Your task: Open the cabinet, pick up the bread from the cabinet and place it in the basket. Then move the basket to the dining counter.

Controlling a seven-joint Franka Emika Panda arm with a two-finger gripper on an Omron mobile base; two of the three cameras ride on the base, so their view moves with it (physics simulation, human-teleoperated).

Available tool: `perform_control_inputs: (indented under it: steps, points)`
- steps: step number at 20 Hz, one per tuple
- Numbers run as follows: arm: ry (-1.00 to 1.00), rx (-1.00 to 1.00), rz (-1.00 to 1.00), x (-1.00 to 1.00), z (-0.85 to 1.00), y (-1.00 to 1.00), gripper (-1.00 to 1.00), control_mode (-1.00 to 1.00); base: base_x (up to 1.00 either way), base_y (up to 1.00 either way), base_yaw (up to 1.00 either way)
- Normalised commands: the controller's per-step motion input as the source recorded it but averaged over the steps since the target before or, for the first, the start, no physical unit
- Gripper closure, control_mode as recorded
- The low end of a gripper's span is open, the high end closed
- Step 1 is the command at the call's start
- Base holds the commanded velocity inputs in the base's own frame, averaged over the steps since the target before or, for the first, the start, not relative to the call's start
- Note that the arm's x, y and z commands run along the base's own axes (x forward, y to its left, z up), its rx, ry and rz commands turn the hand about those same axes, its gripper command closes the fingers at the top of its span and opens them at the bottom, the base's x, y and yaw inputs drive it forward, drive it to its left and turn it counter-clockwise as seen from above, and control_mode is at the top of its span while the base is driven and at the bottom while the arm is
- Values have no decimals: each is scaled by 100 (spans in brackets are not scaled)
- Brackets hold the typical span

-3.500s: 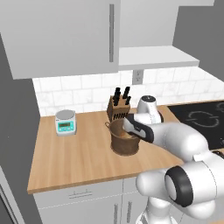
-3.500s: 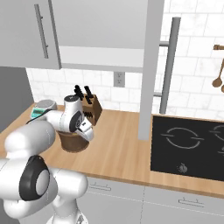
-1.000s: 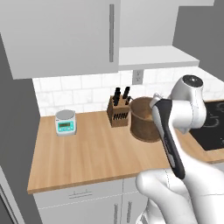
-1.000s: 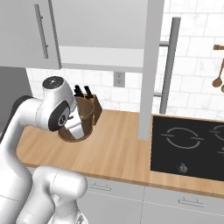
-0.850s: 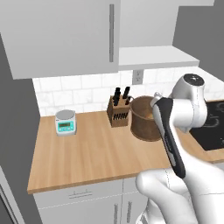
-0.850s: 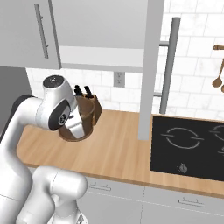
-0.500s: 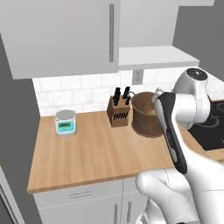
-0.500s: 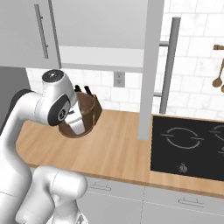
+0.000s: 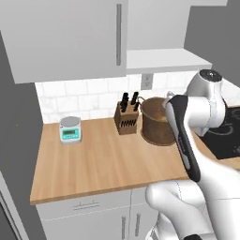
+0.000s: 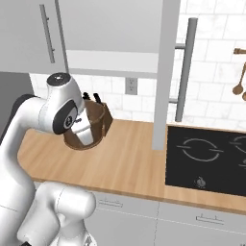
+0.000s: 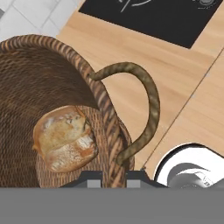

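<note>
The fingers [image 11: 94, 180] pinch the basket [image 11: 52, 87] rim between them beside its loop handle [image 11: 146, 103]; the bread [image 11: 64, 138] lies inside, just beyond them.

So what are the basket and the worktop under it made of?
The basket looks like woven wicker, dark brown and matte: ribbed strands run around its wall and the loop handle is twisted like rope. The worktop looks like pale wood with a smooth finish, showing plank seams, though it could be laminate.

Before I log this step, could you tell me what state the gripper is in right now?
Gripper: closed on the rim of the basket, which holds the bread.
</note>
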Motion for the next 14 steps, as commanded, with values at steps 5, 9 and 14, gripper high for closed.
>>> perform_control_inputs:
  steps: [5, 9, 14]
  points:
    - [0, 0, 0, 0, 0, 0, 100, 100, -100, 0, -5]
    - [0, 0, 0, 0, 0, 0, 100, 100, -100, -7, -39]
    - [0, 0, 0, 0, 0, 0, 100, 100, -87, -2, -73]
